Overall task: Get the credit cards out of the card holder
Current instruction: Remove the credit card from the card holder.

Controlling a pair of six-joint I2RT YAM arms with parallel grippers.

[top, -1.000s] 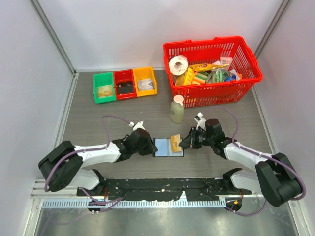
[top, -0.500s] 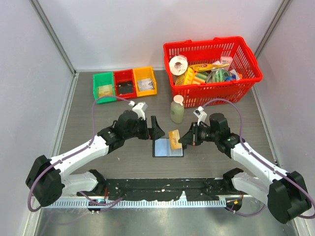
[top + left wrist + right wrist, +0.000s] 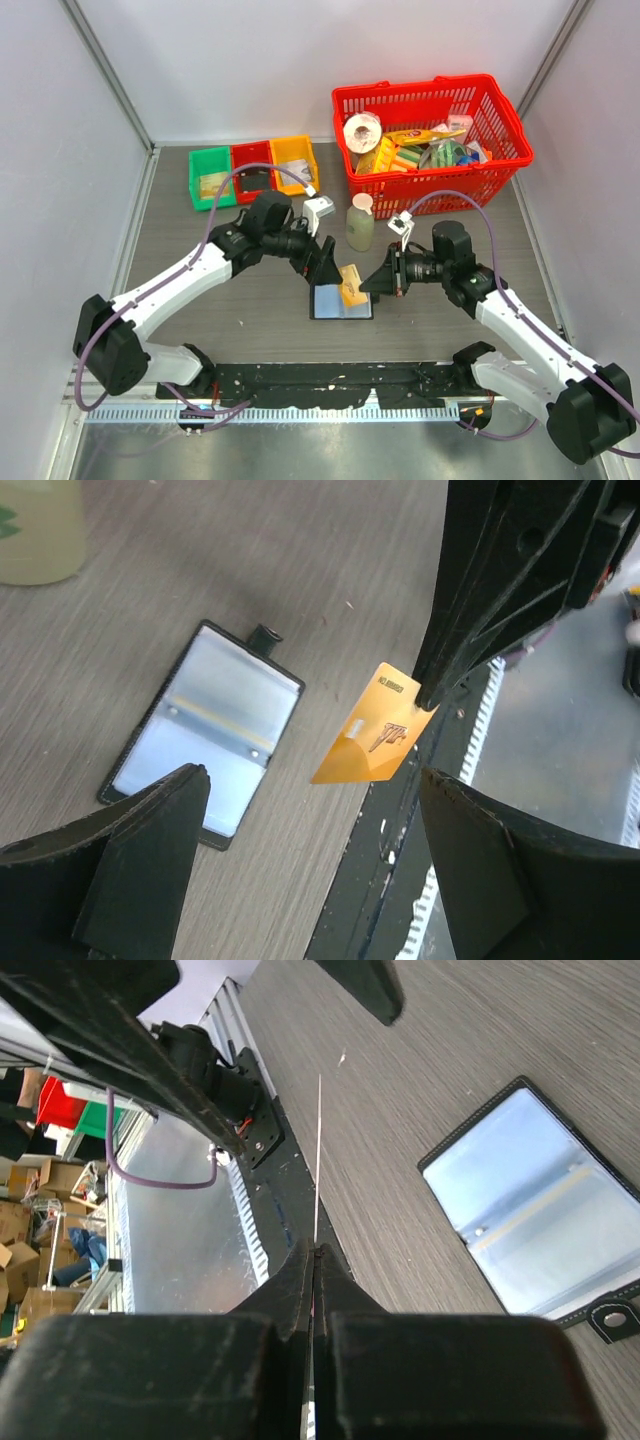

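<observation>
The black card holder (image 3: 330,301) lies open on the table, pale blue inner faces up. It also shows in the left wrist view (image 3: 203,728) and the right wrist view (image 3: 540,1198). A yellow-orange credit card (image 3: 351,286) hangs in the air just above its right half, clear of it. My right gripper (image 3: 374,285) is shut on one corner of that card (image 3: 375,740). In the right wrist view the card (image 3: 318,1150) is an edge-on line rising from the pinched fingertips (image 3: 313,1256). My left gripper (image 3: 326,264) hovers open above the holder, its fingers (image 3: 135,865) wide apart around the card's free part.
A pale green bottle (image 3: 360,224) stands just behind the holder. A red basket (image 3: 495,165) full of groceries sits at the back right. Green (image 3: 211,178), red (image 3: 253,172) and orange (image 3: 295,165) trays line the back left. The black base rail (image 3: 330,378) runs along the near edge.
My left gripper opened, left the holder's left edge, rose and swung right over it. My right gripper lifted the card up out of the holder.
</observation>
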